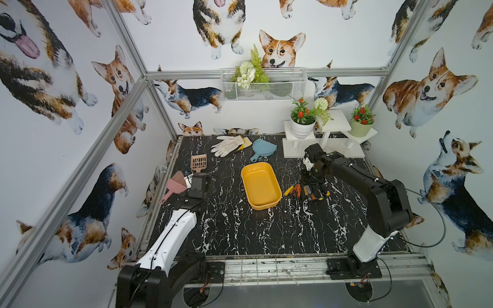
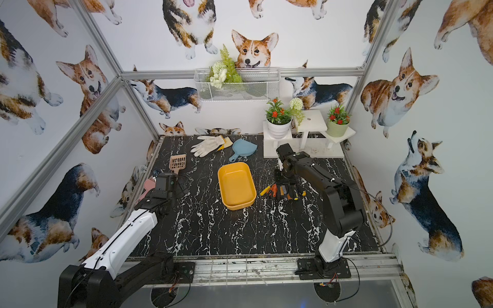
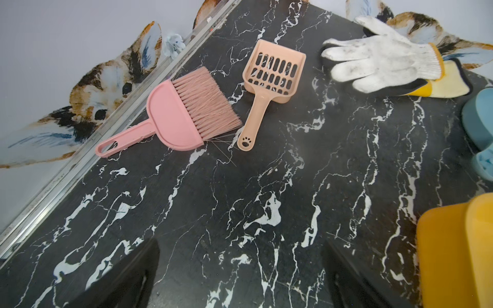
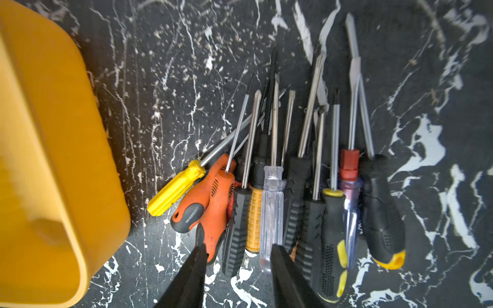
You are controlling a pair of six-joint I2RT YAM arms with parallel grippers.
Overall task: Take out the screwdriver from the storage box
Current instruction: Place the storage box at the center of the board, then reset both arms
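The mustard-yellow storage box (image 1: 261, 186) (image 2: 236, 185) sits mid-table, and nothing shows inside it in both top views. Several screwdrivers (image 1: 306, 190) (image 4: 280, 200) lie side by side on the black marble just right of the box, handles toward my right gripper. My right gripper (image 4: 238, 246) hovers over the handle ends. Its jaws stand apart, and a black ribbed handle (image 4: 236, 226) lies in the gap, free of both fingers. Beside the pile I see the box's wall (image 4: 53, 160). My left gripper (image 3: 240, 241) is open over bare table at the left, holding nothing.
A pink brush (image 3: 181, 112) and a peach slotted scoop (image 3: 272, 72) lie near the left edge. A white glove (image 1: 226, 145) and a blue scoop (image 1: 262, 149) lie at the back. A white plant stand (image 1: 325, 133) fills the back right corner. A wire basket (image 1: 264, 85) hangs on the wall.
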